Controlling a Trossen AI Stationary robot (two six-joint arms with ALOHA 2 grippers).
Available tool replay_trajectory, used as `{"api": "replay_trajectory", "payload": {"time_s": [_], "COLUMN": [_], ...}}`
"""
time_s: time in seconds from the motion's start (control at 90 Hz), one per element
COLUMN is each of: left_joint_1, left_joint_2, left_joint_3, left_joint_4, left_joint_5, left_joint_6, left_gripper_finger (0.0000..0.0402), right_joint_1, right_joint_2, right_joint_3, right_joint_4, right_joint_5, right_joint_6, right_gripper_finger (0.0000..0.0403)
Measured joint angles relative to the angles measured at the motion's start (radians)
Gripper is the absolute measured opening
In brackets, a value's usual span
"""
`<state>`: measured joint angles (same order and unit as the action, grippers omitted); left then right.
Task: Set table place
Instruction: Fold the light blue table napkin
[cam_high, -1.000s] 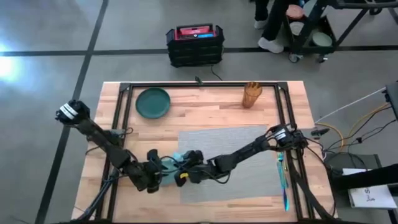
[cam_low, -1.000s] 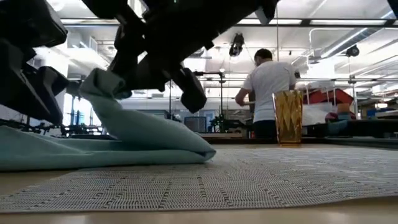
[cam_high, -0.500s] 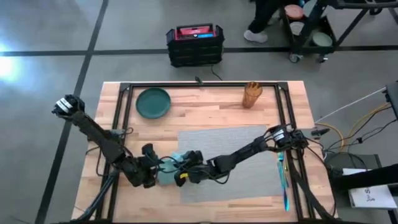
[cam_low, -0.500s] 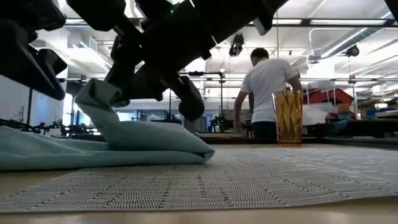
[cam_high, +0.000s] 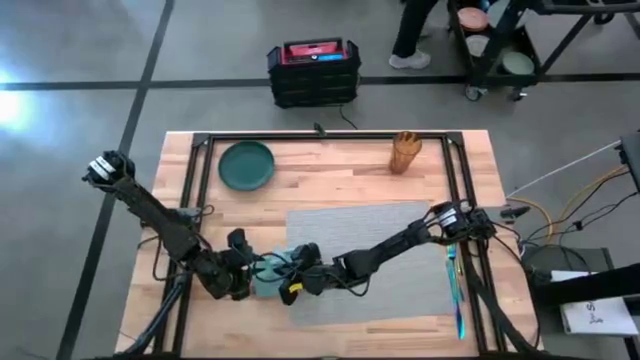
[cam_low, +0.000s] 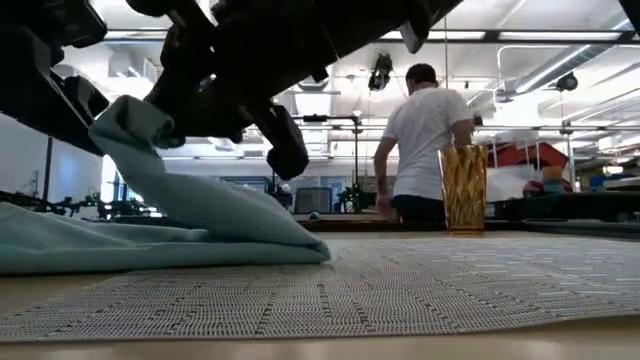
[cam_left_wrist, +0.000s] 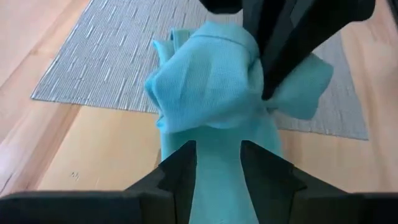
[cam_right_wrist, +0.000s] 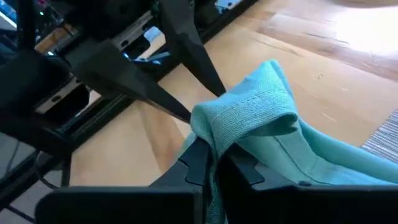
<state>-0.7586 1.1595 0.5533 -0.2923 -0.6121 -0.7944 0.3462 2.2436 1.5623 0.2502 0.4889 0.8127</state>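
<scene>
A teal napkin (cam_high: 270, 268) lies bunched at the left edge of the grey placemat (cam_high: 380, 250), partly on the wooden table (cam_high: 330, 175). My right gripper (cam_high: 298, 275) reaches in from the right and is shut on a raised fold of the napkin. My left gripper (cam_high: 240, 272) stands open at the napkin's left side, with a strip of the cloth (cam_left_wrist: 217, 180) running between its fingers. A dark green plate (cam_high: 246, 165) rests at the far left and an amber glass (cam_high: 405, 150) at the far edge. My right gripper pinches a folded-over hemmed edge of the napkin (cam_right_wrist: 245, 118) between its two fingers, coming low from the table's right. That fold (cam_low: 130, 125) is lifted off the table; the cloth slopes down from it and its lower part (cam_low: 150, 245) lies on the mat. My left gripper has cloth between its open fingers (cam_left_wrist: 177, 168); I cannot tell whether they touch it.
Utensils (cam_high: 456, 285) lie along the placemat's right side. A black rail frame (cam_high: 330, 135) runs round the tabletop. A person (cam_low: 425, 150) stands beyond the far edge, and a black and red case (cam_high: 313, 70) sits on the floor behind the table.
My right gripper has carried the raised napkin fold toward the table's left edge and a little up, drawing the cloth over itself while its lower part stayed on the mat. My left gripper has drawn back slightly toward the left edge.
</scene>
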Motion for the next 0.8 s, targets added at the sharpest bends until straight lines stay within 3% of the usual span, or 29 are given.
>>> {"api": "replay_trajectory", "payload": {"time_s": [0.289,0.6,0.8], "left_joint_1": [0.0,0.0,0.0], "left_joint_2": [-0.011,-0.072,-0.133], "left_joint_3": [0.0,0.001,0.013], "left_joint_4": [-0.002,-0.002,-0.003], "left_joint_5": [0.001,0.031,0.031], "left_joint_6": [0.003,0.002,0.007], "left_gripper_finger": [0.0114,0.0114,0.0114], "right_joint_1": [0.0,-0.006,-0.034], "right_joint_2": [0.012,0.023,-0.027], "right_joint_3": [0.0,0.0,0.006], "right_joint_4": [-0.012,0.025,-0.076], "right_joint_5": [-0.004,-0.078,-0.224], "right_joint_6": [-0.003,-0.083,-0.24], "right_gripper_finger": [0.0021,0.0147,0.0203]}}
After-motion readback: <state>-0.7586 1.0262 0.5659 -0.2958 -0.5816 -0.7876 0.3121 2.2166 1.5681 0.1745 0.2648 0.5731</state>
